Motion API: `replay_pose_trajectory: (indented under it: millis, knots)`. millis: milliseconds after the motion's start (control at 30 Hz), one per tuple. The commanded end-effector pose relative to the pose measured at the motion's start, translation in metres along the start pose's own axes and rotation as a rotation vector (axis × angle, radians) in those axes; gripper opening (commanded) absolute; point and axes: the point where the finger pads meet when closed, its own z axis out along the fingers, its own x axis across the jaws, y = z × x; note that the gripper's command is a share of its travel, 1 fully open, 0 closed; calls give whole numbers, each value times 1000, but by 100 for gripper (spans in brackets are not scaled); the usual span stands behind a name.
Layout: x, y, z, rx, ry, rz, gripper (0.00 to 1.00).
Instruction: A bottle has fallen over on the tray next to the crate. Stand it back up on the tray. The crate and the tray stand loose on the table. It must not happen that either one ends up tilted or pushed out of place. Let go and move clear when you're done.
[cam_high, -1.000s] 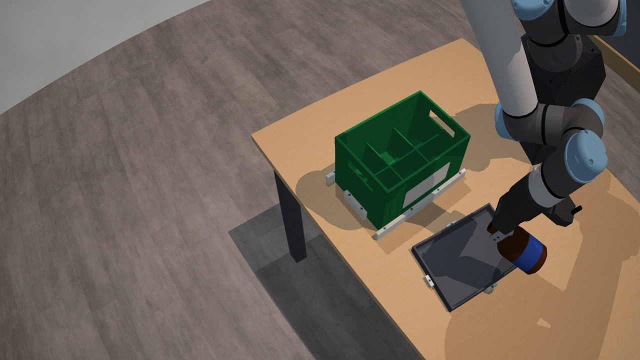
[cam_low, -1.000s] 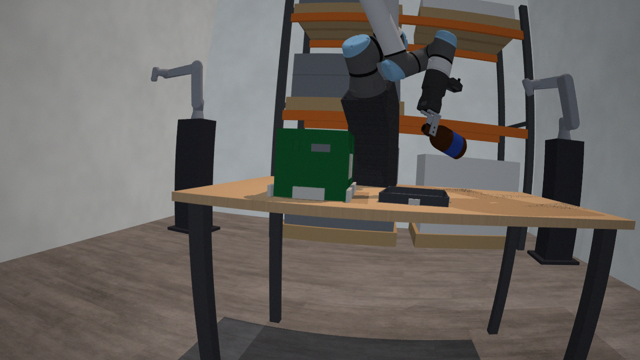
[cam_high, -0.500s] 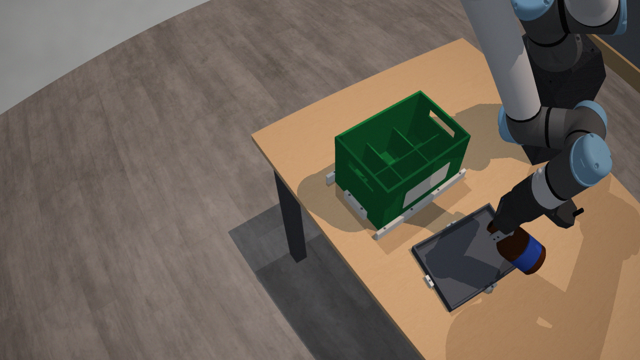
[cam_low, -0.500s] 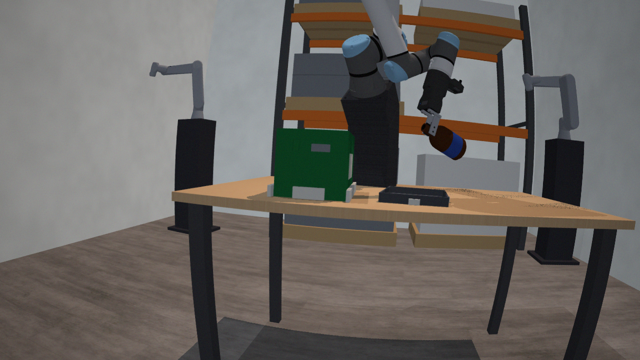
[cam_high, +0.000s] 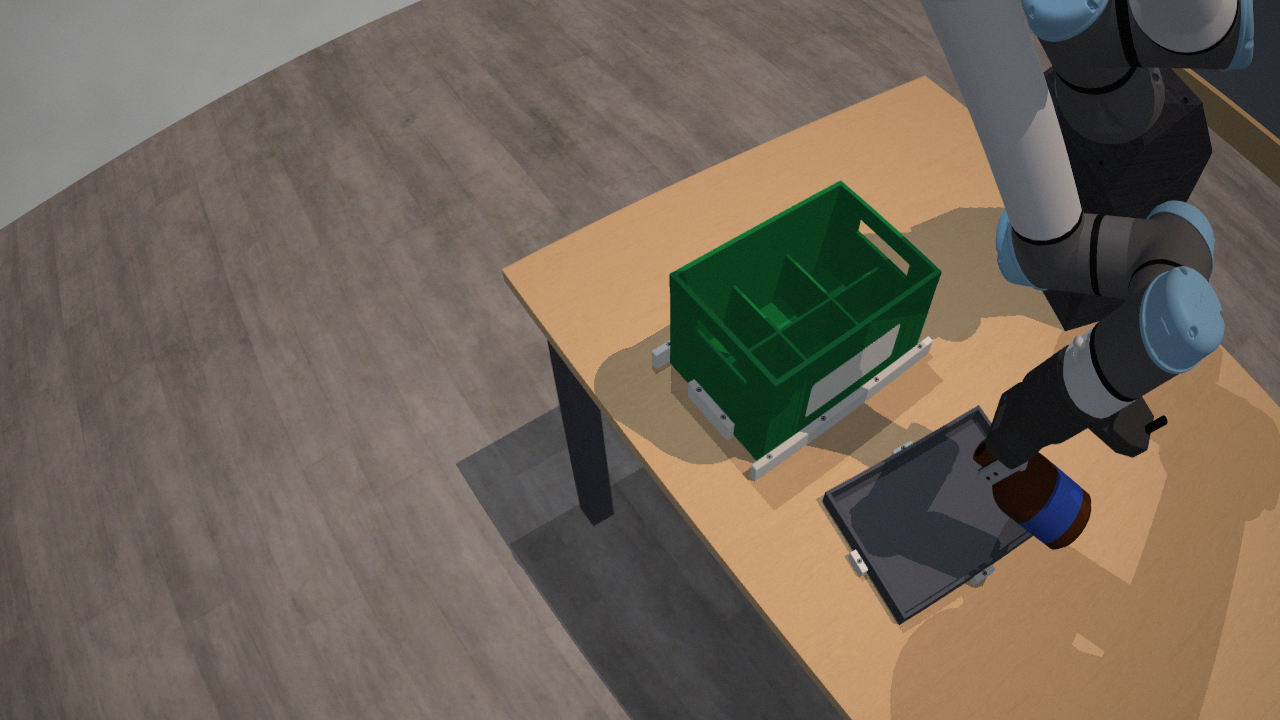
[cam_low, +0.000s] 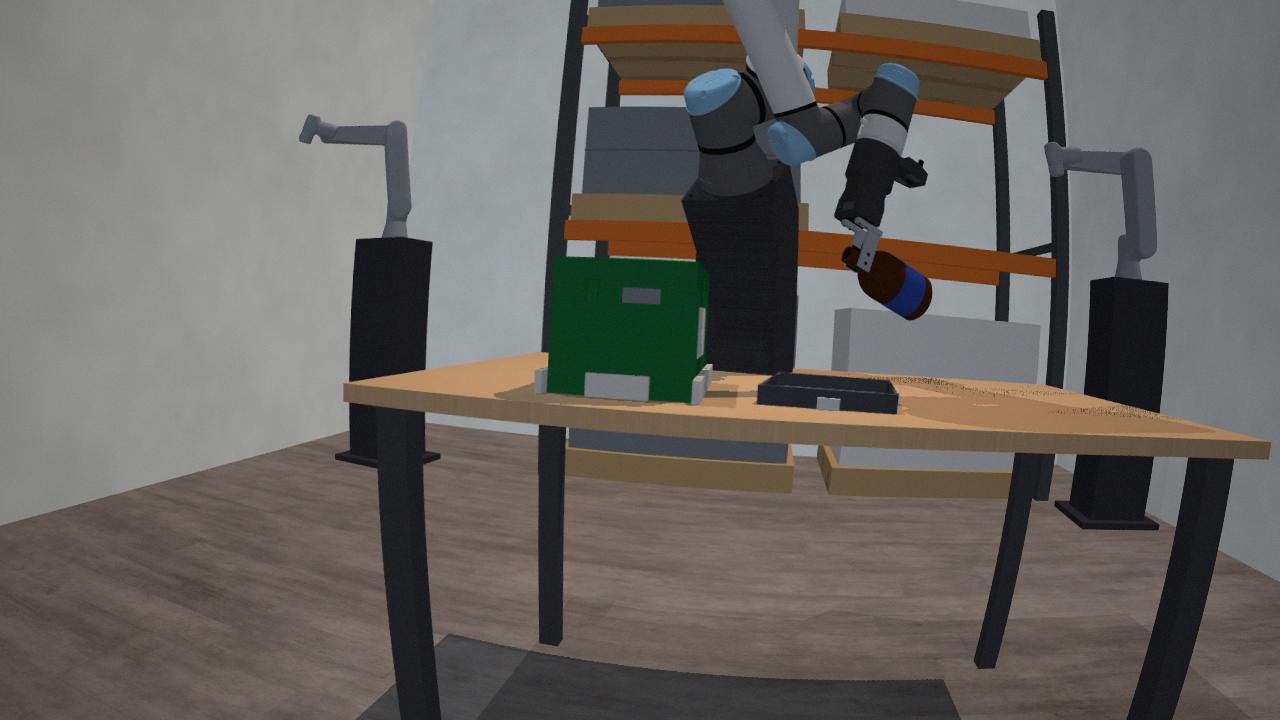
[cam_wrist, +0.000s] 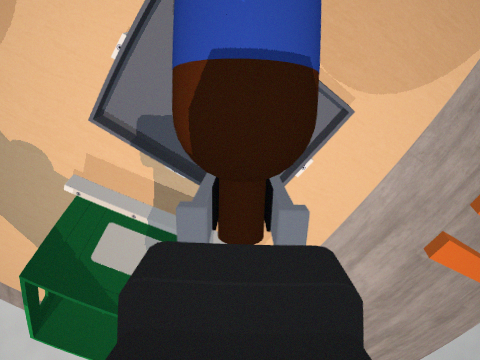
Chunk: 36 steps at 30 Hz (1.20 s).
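My gripper is shut on the neck of a brown bottle with a blue label. It holds the bottle well above the table, tilted, base down and away from the arm. In the exterior view the gripper and the bottle hang high over the dark grey tray. The tray lies on the table with nothing on it, below the bottle's neck. In the wrist view the fingers clasp the neck, the bottle fills the middle, and the tray lies behind it.
A green crate with dividers stands on grey rails left of the tray, also seen in the exterior view and the wrist view. The table's front edge runs close to the tray. Shelves stand behind the table.
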Motion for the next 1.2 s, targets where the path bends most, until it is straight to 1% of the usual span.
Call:
replay_pose_trajectory:
  millis: [0,700,967,1167]
  knots:
    - [2,0,-1,0,4,2,0]
    - [2,-1,-1,-5,4,2,0]
    - [2,-1,0,-26,1,2,0]
    - [2,-1,0,-61,-1,2,0]
